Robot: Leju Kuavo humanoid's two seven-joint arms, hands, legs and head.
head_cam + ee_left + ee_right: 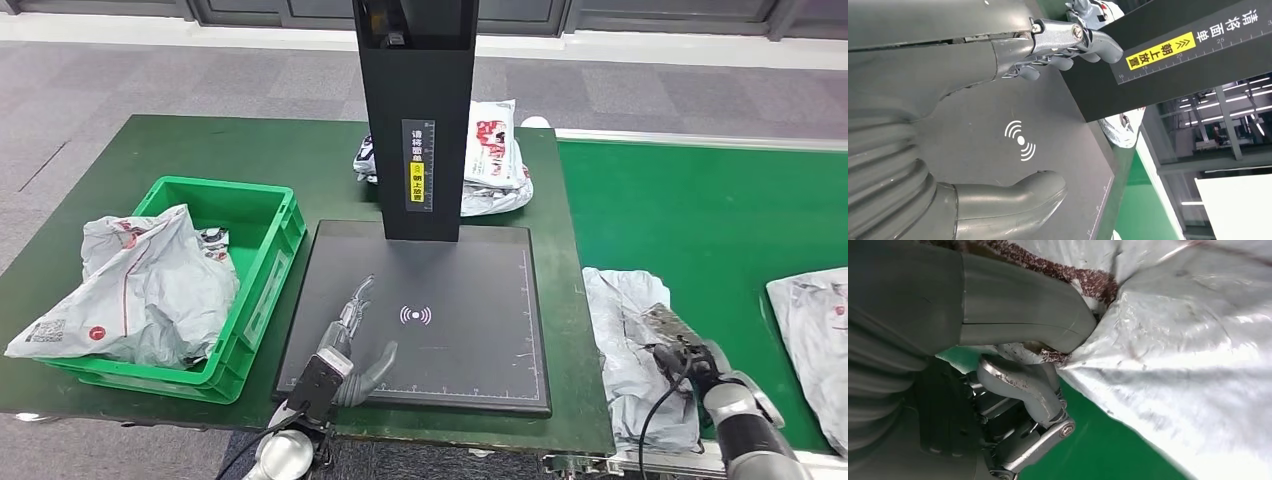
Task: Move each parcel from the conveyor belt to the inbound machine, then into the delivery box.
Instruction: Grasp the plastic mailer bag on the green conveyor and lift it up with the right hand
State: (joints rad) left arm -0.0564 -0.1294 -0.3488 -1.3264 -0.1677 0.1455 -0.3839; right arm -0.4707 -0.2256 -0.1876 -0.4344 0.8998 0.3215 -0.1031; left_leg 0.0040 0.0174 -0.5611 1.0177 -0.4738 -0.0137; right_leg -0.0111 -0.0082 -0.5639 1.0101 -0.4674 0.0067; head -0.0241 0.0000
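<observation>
— Two hands were in view, operator; how did you find the right hand point(683, 345)?

— You saw its thumb and fingers point(1020, 385) pinching the edge of the crumpled grey plastic parcel point(630, 350), which lay on the green conveyor belt point(700, 215) at its near left edge.

— And the left hand point(350, 345)?

— You saw it over the flat black scanning plate of the inbound machine point(470, 330), fingers apart, holding nothing, beside the white wave mark point(1020, 140).

— Where were the other parcels?

— You saw one grey bag point(140, 290) draped over the green plastic delivery box point(265, 250), and two more point(495, 160) behind the black scanner column point(418, 120).
</observation>
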